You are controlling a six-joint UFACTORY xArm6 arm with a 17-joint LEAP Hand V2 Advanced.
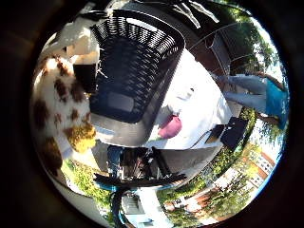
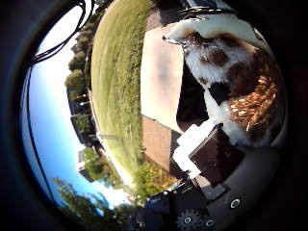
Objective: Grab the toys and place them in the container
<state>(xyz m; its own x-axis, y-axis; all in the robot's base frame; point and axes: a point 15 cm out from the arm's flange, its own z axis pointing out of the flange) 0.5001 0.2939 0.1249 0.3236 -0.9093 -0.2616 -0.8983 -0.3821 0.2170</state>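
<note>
A plush toy (image 1: 57, 90), white with brown patches and a tuft of yellow fur, fills one side of the little finger side view, close to the palm. The thumb side view shows it (image 2: 226, 63) pressed against my hand (image 2: 207, 154), whose white and black fingers curl beside it. A black slatted basket (image 1: 133, 57) stands on a white table (image 1: 204, 90), right beside the held toy. A small pink toy (image 1: 171, 125) lies on the table by the basket's base.
A flat black object (image 1: 233, 133) lies near the table's edge. The thumb side view shows the table top (image 2: 159, 77) with a lawn (image 2: 120, 77) beyond it. Trees and buildings stand around the yard.
</note>
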